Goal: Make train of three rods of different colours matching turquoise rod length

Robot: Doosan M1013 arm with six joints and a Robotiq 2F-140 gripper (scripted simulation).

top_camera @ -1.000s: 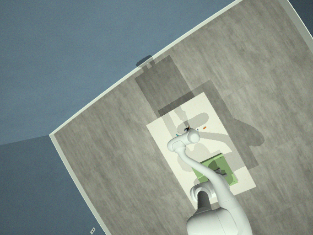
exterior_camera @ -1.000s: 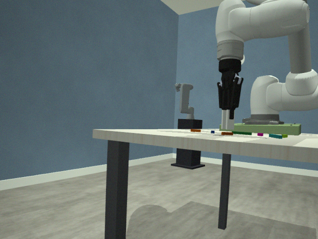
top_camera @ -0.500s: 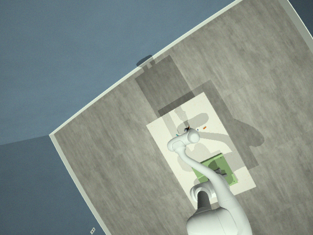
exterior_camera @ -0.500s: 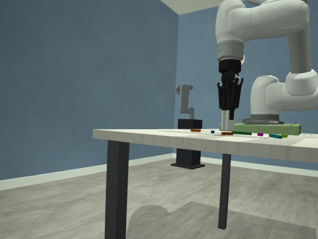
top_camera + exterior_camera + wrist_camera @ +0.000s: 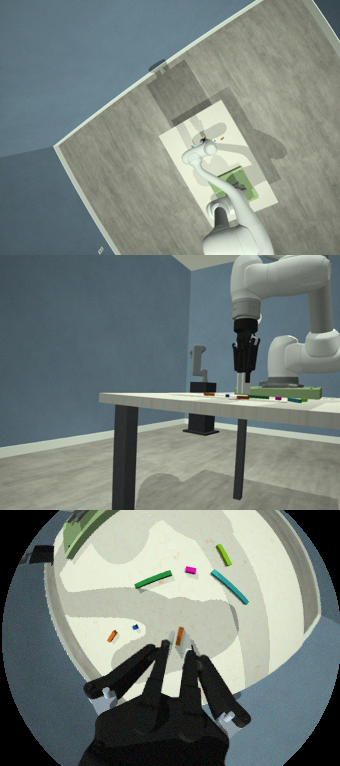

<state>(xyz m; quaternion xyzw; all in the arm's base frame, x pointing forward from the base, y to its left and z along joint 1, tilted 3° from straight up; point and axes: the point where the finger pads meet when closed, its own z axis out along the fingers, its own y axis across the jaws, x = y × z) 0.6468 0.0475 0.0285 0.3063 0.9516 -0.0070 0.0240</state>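
1. While the jaws stand narrowly open, center the gripper (image 5: 203, 140) (image 5: 243, 393) (image 5: 179, 638) over the near orange rod (image 5: 242, 397) (image 5: 179, 636) before closing;
2. blue rod (image 5: 214, 141) (image 5: 227, 395) (image 5: 135, 627) lies towards nine o'clock in wrist view;
3. lime rod (image 5: 304, 400) (image 5: 224, 555), one o'clock, farther.

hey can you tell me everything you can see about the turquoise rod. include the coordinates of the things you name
The turquoise rod (image 5: 192, 146) (image 5: 294, 400) (image 5: 229, 587) is a slim, straight-edged bar in one plain colour, with flat faces and no visible markings or separate parts. Its material can't be told for certain; it might be painted wood or plastic. It looks whole and lies flat on the pale table (image 5: 173, 139) (image 5: 164, 400) (image 5: 285, 595), near the lime rod (image 5: 304, 400) (image 5: 224, 555) but apart from it. Nothing but the table touches it.
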